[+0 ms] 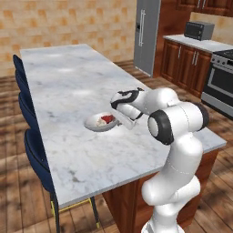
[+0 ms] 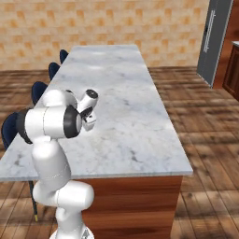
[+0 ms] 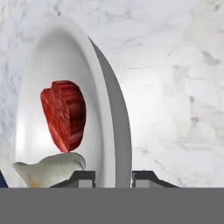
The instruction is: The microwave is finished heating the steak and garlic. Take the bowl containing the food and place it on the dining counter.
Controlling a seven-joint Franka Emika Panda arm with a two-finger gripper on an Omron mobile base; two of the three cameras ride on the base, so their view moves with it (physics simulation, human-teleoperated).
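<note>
The gripper (image 3: 113,176) pinches the rim of the bowl (image 3: 65,65), one finger inside and one outside. The bowl rests on the dining counter (image 1: 68,82), and just ahead of the inner finger, inside the bowl, lie the garlic (image 3: 50,168) and the steak (image 3: 63,113).

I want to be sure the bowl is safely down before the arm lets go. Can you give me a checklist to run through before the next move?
1. Bowl over the dining counter, well inside its edges: ok.
2. Bowl bottom resting on the marble: cannot tell; it looks down in the left base view, but contact is not visible.
3. Steak and garlic inside the bowl: ok.
4. Bowl level: no, it is tilted, with the gripper's side raised in the left base view.
5. Gripper jaws either side of the rim, one tip inside and one outside: ok; whether they are pressing on it: cannot tell.
6. Marble around the bowl bare for pulling the arm away: ok.
</note>
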